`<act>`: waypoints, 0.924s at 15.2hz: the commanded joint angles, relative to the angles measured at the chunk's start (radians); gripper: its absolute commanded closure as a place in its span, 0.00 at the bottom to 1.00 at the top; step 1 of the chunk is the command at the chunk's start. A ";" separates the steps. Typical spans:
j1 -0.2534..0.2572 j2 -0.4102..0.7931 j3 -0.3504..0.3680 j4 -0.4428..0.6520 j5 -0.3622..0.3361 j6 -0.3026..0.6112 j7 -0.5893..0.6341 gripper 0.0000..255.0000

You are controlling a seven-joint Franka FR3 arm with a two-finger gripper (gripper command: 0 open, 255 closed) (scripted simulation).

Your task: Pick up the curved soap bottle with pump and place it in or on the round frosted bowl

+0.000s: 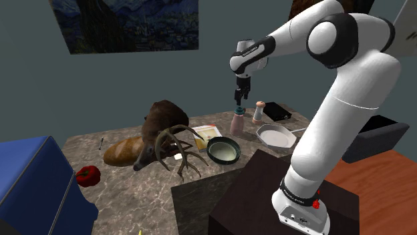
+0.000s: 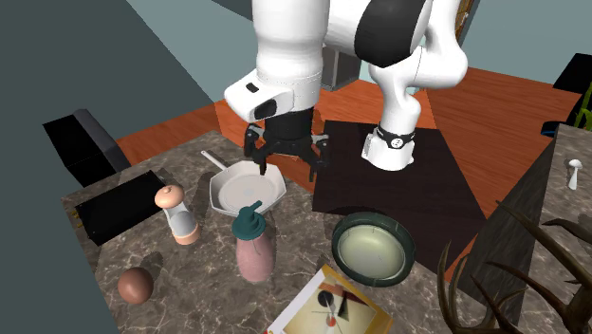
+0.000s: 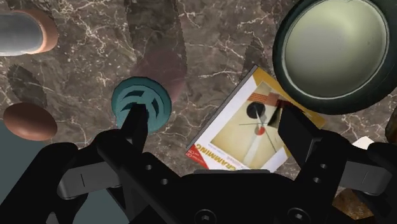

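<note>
Our gripper (image 2: 285,169) hangs wide open above the soap bottle (image 2: 254,249), likely to straddle its pump; the bowl (image 2: 375,218) waits beside.

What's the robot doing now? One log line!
gripper: open, above soap bottle | soap bottle: upright, not held | bowl: empty

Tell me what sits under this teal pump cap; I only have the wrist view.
Observer: A pink soap bottle, standing upright.
Operator: Report the claw's height over it.
Observer: The claw hangs above the pump, with a gap between them.
Operator: Name what's near the bowl that I can't see.
Observer: A deer figure with antlers stands beside the bowl, on the shoulder view's left.
</note>
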 commanded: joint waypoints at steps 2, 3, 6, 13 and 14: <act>-0.019 0.121 -0.029 0.078 0.067 0.035 -0.088 0.00; -0.028 0.163 -0.034 0.107 0.093 0.043 -0.117 0.00; -0.066 0.290 -0.037 0.204 0.170 0.058 -0.199 0.00; -0.089 0.365 -0.025 0.199 0.213 0.130 -0.234 0.00; -0.091 0.373 -0.023 0.195 0.217 0.141 -0.237 0.00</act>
